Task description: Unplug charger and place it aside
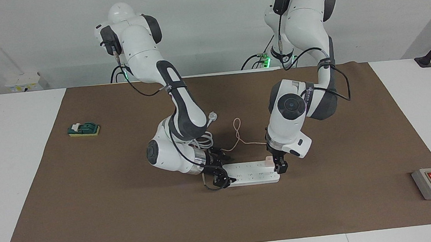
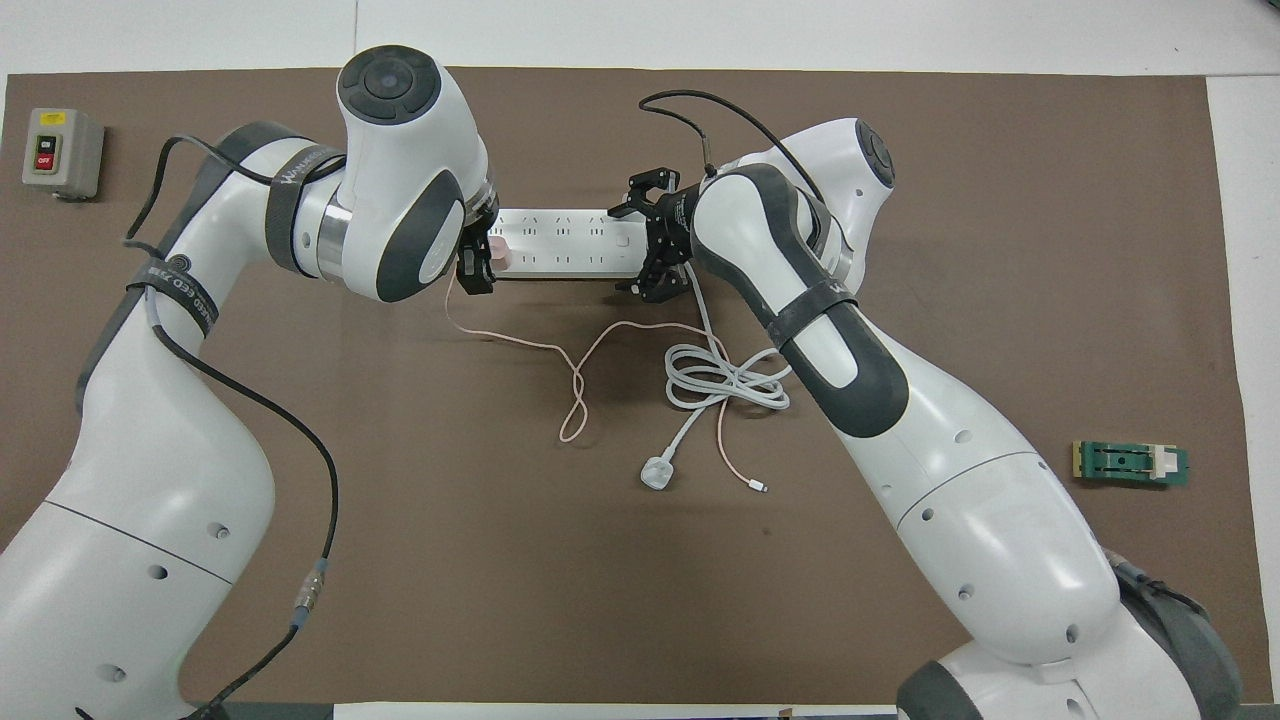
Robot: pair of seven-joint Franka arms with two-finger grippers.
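Now the left gripper (image 1: 278, 165) straddles the pink charger (image 2: 497, 256) on the power strip (image 1: 252, 173), fingers spread; right gripper (image 1: 222, 174) fingers spread around the strip's other end.

- The charger (image 1: 268, 159), plugged into the power strip (image 1: 252, 172), shows only a sliver of pink; the left claw (image 1: 280, 166) covers the rest in the facing view.
- From overhead, the left arm's wrist hides most of the left claw (image 2: 474, 268), so whether its fingers touch the charger (image 2: 499, 257) cannot be told.
- The right arm covers the strip's end and part of the coiled white cord (image 2: 728, 380).
- Both arms' bases are cut off at the overhead view's bottom edge.
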